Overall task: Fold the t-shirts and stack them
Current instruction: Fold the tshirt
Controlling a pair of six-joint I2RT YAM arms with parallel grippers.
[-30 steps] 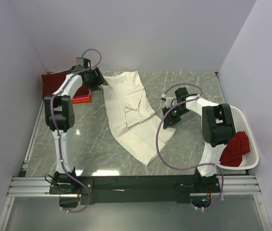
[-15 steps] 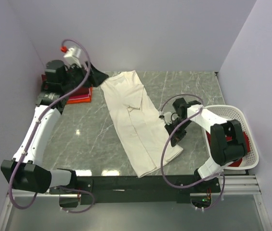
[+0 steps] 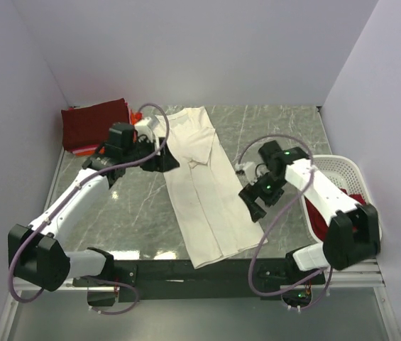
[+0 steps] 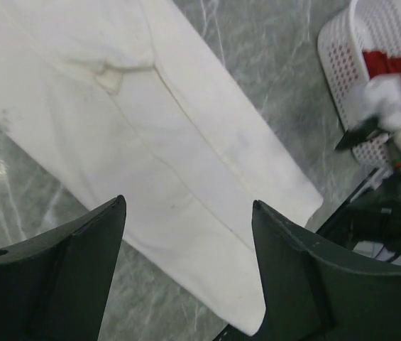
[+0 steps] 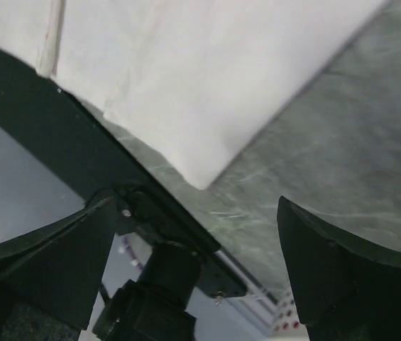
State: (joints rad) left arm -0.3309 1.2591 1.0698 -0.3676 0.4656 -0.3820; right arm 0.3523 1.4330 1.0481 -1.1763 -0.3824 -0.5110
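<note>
Cream-white soft cloth t-shirt (image 3: 204, 192), folded lengthwise into a long strip, lay slanted down the middle of the grey-green marbled tabletop (image 3: 129, 213). One end pointed far, the other sat right at the near edge by the black rail (image 3: 186, 271).

My guess is it'd be light and floppy with zero stiffness. I'd pinch it at the two end corners together, through all the layers, or it'd sag and come unfolded.

The left gripper (image 4: 188, 204) hovered spread over the strip's left side. The right gripper (image 5: 196, 202) was spread wide by its near-right corner. Neither pinched anything.

That polished surface looked slick, so the cloth should slide easily. Room-wise, a folded dark maroon t-shirt stack (image 3: 95, 122) sat far left and a white plastic lattice basket (image 3: 342, 169) holding a bright red t-shirt (image 3: 319, 213) was on the right. Pale walls closed in three sides.
</note>
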